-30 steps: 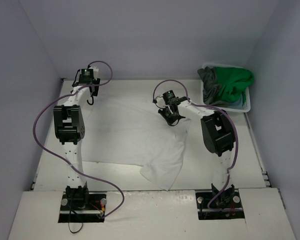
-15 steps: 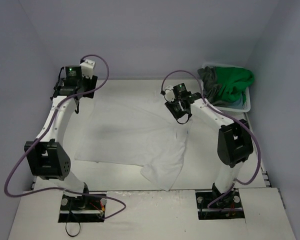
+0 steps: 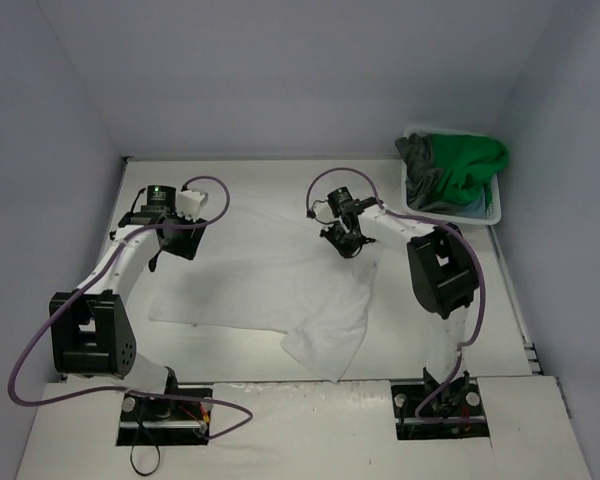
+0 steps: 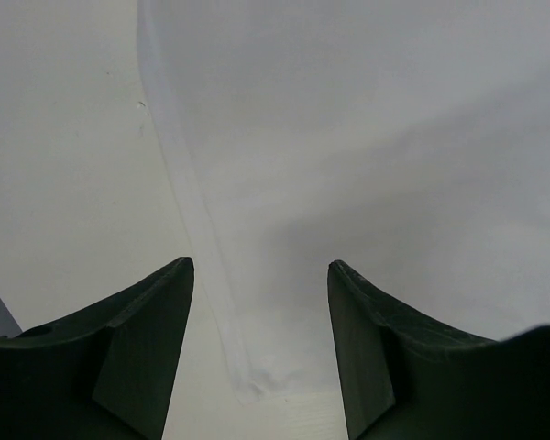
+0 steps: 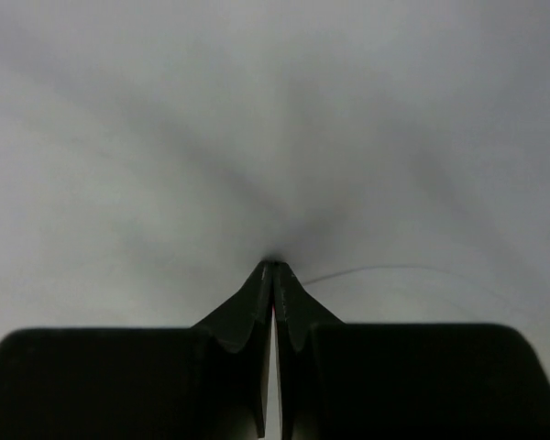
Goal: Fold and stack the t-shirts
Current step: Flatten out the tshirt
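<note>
The right gripper [image 5: 273, 266] is closed tight, its tips pinching a bit of the white shirt [image 5: 257, 119]; creases in the cloth run in toward the pinch. From above, this gripper [image 3: 342, 240] sits at the far right part of the shirt.

The left gripper [image 4: 261, 266] is open, its fingers on either side of the hem [image 4: 197, 229], close to a corner of the cloth. It [image 3: 170, 245] is at the shirt's far left edge. The fingers are above the cloth, not touching it.

The white shirt [image 3: 270, 270] lies spread on the table [image 3: 450, 330] between the arms, with its near right part bunched and wrinkled. The table is white and matte, closed in by plain pale lilac walls [image 3: 280, 70].

A white basket [image 3: 495, 205] stands at the far right corner. In it a green shirt [image 3: 470, 160] is heaped beside a grey shirt [image 3: 420, 160], both spilling over the rim. What lies under them is hidden. White cloth on white table makes the shirt's far edge hard to trace.
</note>
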### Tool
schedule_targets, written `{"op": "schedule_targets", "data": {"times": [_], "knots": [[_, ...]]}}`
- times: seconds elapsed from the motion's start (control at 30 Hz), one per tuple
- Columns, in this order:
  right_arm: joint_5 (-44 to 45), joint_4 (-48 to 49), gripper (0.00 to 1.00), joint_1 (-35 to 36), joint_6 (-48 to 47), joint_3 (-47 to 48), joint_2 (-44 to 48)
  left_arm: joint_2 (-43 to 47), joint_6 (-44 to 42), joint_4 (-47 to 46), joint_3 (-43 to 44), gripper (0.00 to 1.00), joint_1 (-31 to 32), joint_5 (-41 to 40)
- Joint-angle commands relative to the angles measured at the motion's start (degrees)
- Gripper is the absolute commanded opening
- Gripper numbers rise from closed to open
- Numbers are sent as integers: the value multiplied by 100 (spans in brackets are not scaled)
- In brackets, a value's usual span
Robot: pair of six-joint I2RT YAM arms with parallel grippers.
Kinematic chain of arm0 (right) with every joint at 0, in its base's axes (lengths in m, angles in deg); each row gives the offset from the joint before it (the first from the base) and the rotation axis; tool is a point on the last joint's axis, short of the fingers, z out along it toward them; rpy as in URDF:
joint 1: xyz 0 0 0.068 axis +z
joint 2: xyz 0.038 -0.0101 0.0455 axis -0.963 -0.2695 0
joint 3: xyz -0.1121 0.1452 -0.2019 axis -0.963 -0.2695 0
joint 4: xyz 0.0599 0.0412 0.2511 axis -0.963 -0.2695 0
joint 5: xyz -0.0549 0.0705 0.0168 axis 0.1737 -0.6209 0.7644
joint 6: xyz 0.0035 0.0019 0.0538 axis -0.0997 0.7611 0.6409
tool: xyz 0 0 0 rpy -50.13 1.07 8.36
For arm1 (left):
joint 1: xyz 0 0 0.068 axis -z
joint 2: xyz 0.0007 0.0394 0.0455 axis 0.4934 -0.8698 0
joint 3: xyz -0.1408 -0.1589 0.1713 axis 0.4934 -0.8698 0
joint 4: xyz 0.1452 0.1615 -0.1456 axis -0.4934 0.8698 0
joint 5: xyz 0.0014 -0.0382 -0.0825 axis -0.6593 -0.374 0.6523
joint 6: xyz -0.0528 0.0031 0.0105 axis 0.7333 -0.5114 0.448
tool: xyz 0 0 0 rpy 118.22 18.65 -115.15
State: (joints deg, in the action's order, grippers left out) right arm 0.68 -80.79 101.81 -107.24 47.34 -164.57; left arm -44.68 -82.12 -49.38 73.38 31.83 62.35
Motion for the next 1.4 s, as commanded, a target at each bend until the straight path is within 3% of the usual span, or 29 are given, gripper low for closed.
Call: {"op": "schedule_targets", "data": {"times": [0.0,0.67,0.73,0.87,0.93,1.0,1.17,1.37], "knots": [[-57,29,0,-169,-122,420,-248,121,-64,-287,198,55,37,65],[190,152,1,-767,-237,2082,-2086,103,226,-323,-145,55,37,267],[-72,152,6,-749,-158,1890,-1700,182,244,-305,-145,55,37,302],[-417,361,29,-749,-113,1381,-638,638,262,-314,-189,55,37,346],[-583,555,32,-758,-140,1108,135,823,270,-279,-206,55,37,451],[-794,863,45,-749,-105,651,953,1165,227,-252,-267,55,38,662],[-902,557,54,-442,-254,-16,2148,2167,-335,-200,-829,55,81,1022],[-787,-94,52,461,-570,-1071,3089,3055,-1337,494,-1584,55,125,1444]]}}
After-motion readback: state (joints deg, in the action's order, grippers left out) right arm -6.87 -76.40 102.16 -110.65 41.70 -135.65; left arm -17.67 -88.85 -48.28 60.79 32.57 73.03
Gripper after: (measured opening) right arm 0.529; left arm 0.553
